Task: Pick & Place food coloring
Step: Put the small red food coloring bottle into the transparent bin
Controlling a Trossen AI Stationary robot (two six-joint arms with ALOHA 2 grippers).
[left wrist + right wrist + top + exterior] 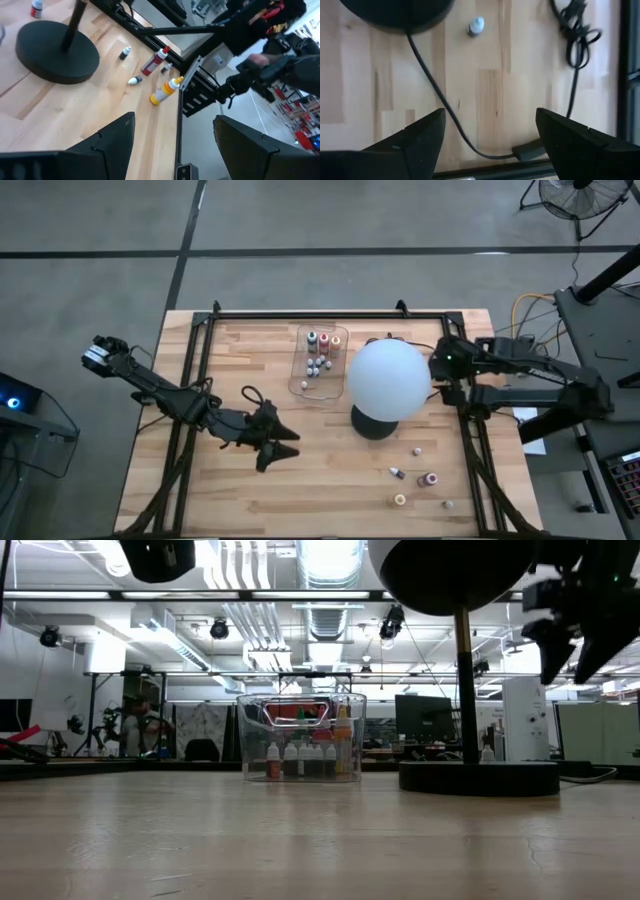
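I'm hovering right claw empty, fingers apart, beside white globe; left claw waiting apart, empty, over table.

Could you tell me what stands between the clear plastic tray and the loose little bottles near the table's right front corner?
In the high view, the big white globe on its round black base stands between the clear plastic tray and the loose bottles.

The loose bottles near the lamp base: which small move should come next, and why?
Probably the left tool should travel toward the loose bottles and lower over one. Its fingers are open and empty, and its wrist view already faces them. Several bottles already stand in the clear tray. The right tool is open beside the white globe.
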